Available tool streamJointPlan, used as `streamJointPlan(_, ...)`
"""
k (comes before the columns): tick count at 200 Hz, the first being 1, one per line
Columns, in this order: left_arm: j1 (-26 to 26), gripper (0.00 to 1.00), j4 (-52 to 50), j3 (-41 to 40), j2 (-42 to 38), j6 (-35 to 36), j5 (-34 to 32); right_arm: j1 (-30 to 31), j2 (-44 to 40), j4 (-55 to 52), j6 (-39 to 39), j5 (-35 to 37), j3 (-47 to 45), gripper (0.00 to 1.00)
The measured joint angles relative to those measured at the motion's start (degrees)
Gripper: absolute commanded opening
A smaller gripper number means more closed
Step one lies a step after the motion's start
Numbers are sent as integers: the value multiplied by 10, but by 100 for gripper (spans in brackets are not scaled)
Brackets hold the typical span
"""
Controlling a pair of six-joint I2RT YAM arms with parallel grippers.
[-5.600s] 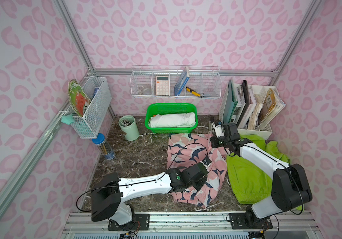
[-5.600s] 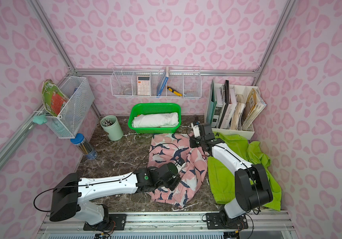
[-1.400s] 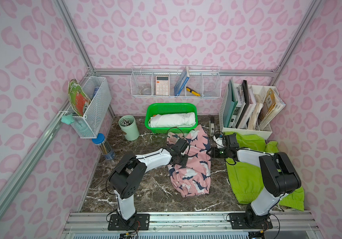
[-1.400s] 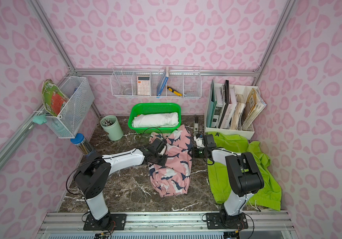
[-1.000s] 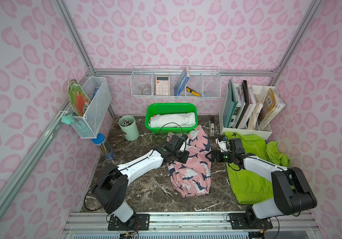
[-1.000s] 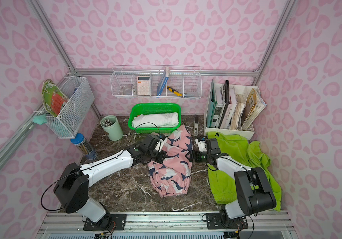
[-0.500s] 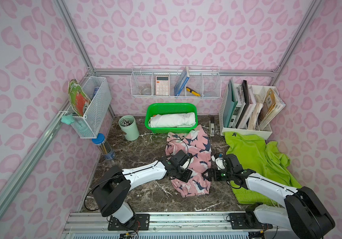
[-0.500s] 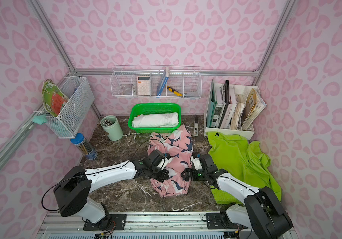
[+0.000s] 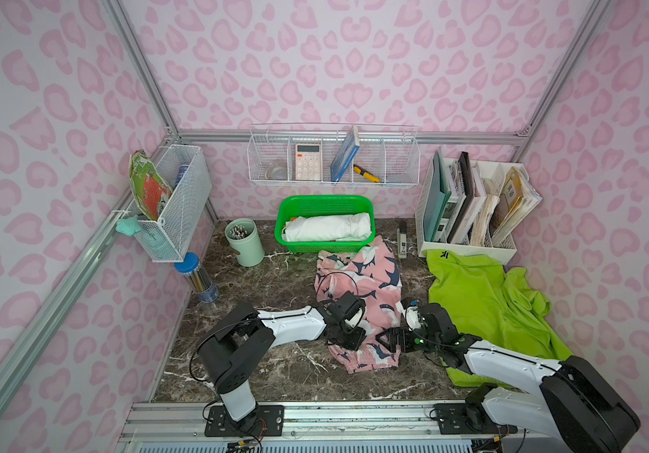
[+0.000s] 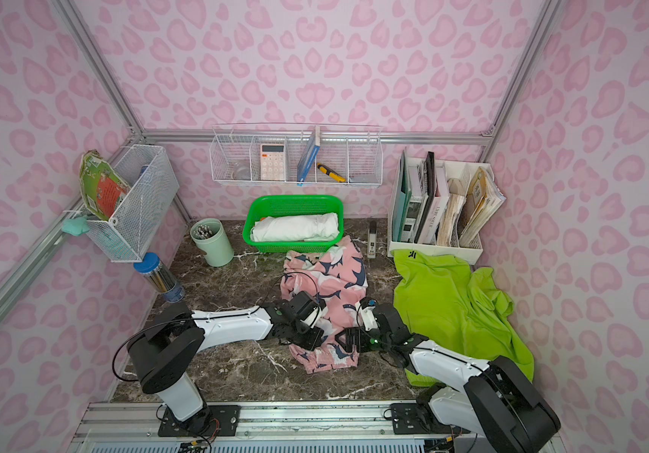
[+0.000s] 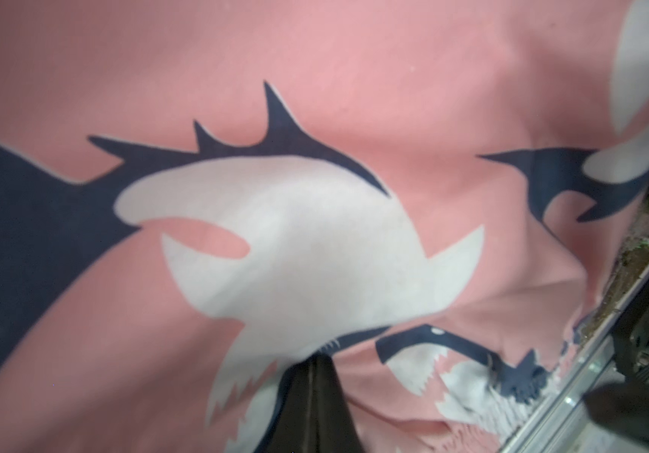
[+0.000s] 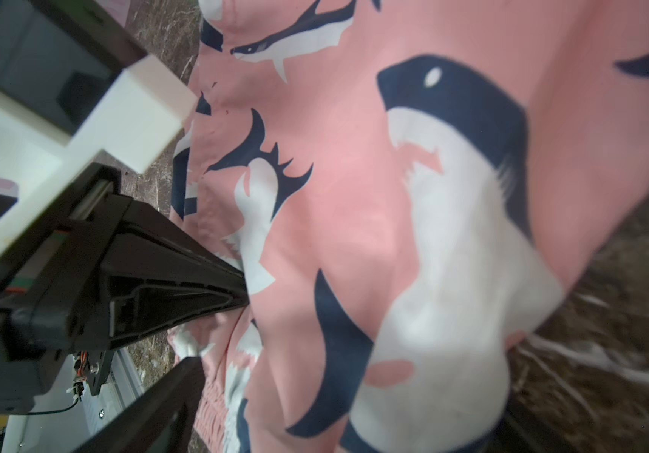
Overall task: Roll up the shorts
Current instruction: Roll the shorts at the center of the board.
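Left tool [image 9: 350, 338] pressed together on a fold of the pink shorts [image 9: 358, 274], middle of the counter [image 9: 276, 361] toward its front edge; right tool [image 9: 389, 340] spread wide alongside, gripping nothing. Risk: with one side pinched, the roll skews or thin cloth slips free.

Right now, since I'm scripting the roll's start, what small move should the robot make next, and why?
Probably close the right pincer on the pink shorts: its jaws stand open at their side edge, while the left pincer is shut on the cloth opposite.
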Motion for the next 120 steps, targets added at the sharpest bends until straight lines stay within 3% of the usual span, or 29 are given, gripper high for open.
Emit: streamJointPlan(120, 28, 0, 85, -47, 1, -13, 55, 16, 82, 187, 37, -54, -38, 94)
